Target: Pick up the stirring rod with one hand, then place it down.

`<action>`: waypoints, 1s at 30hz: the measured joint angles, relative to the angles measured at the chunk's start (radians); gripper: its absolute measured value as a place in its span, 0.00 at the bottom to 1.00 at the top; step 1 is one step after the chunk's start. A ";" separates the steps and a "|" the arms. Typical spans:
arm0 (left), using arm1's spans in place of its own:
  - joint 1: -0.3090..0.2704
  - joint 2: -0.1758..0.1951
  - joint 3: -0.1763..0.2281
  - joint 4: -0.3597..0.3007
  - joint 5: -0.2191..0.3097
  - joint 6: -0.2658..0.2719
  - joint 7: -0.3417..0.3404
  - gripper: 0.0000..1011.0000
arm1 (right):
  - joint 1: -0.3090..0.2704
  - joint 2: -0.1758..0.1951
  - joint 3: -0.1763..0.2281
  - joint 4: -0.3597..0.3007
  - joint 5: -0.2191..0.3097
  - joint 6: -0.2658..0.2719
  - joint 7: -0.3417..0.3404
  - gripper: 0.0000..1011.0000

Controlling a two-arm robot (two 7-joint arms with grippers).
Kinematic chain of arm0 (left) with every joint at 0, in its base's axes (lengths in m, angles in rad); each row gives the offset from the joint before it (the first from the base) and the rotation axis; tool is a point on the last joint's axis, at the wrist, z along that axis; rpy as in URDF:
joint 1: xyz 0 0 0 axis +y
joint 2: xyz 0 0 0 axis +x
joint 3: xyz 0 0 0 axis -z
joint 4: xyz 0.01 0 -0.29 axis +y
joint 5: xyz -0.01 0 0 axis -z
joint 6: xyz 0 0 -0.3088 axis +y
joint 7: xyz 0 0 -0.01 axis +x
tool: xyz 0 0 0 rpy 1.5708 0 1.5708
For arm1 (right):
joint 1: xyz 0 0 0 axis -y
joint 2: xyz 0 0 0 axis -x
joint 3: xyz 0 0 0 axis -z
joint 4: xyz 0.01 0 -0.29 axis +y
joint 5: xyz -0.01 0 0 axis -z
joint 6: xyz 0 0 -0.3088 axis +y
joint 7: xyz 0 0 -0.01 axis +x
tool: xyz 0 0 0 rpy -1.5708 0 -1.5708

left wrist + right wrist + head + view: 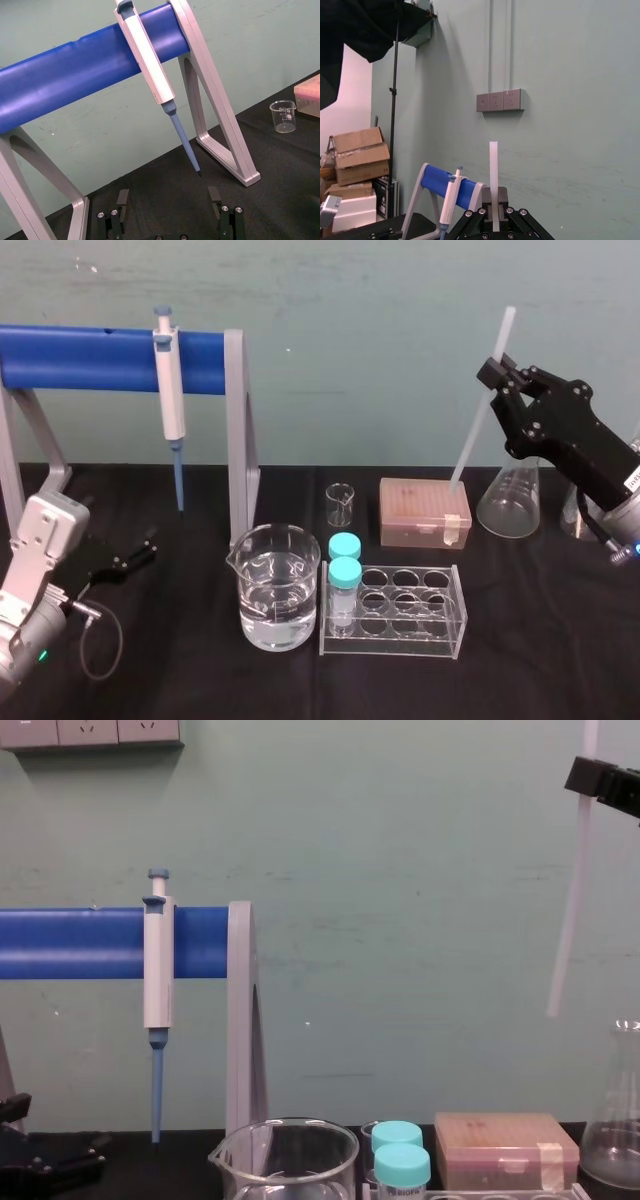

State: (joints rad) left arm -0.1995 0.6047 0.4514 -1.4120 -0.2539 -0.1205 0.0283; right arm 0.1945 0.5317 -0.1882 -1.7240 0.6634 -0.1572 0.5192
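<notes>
High above the counter, the right claw (pixel 494 378) was clamped on the stirring rod (pixel 478 430), gripping it on its upper part. A short stub stood above the jaws and the long remainder slanted down below the claw toward its left. From the chest view the rod's (pixel 571 900) lower end hung free in the air, well above the brown tip box (pixel 505 1148) beneath the claw.

The main risk was that long free end. Lowered straight from there, it would probably meet the tip box lid before the counter (pixel 540 640), and a push on the tip could swing the thin, smooth rod in the jaws or skid it out. The conical flask (pixel 510 502) stood just below the claw and could be knocked by the wrist on the way down. Let go while tilted, the rod might topple, roll on the cloth, and strike the tube rack (pixel 400 612) or small beaker (pixel 340 504).

Far off to the right claw's left, the left claw (pixel 135 550) lay parked low, its fingers (pixel 122 198) spread wide and holding nothing.
</notes>
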 joint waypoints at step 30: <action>0.000 0.000 0.000 0.000 0.000 0.000 0.000 0.99 | -0.004 -0.002 -0.008 0.004 -0.011 0.013 -0.009 0.06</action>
State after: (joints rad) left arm -0.1995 0.6047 0.4514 -1.4120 -0.2539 -0.1205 0.0283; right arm 0.1902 0.5294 -0.1964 -1.7199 0.6520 -0.1441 0.5102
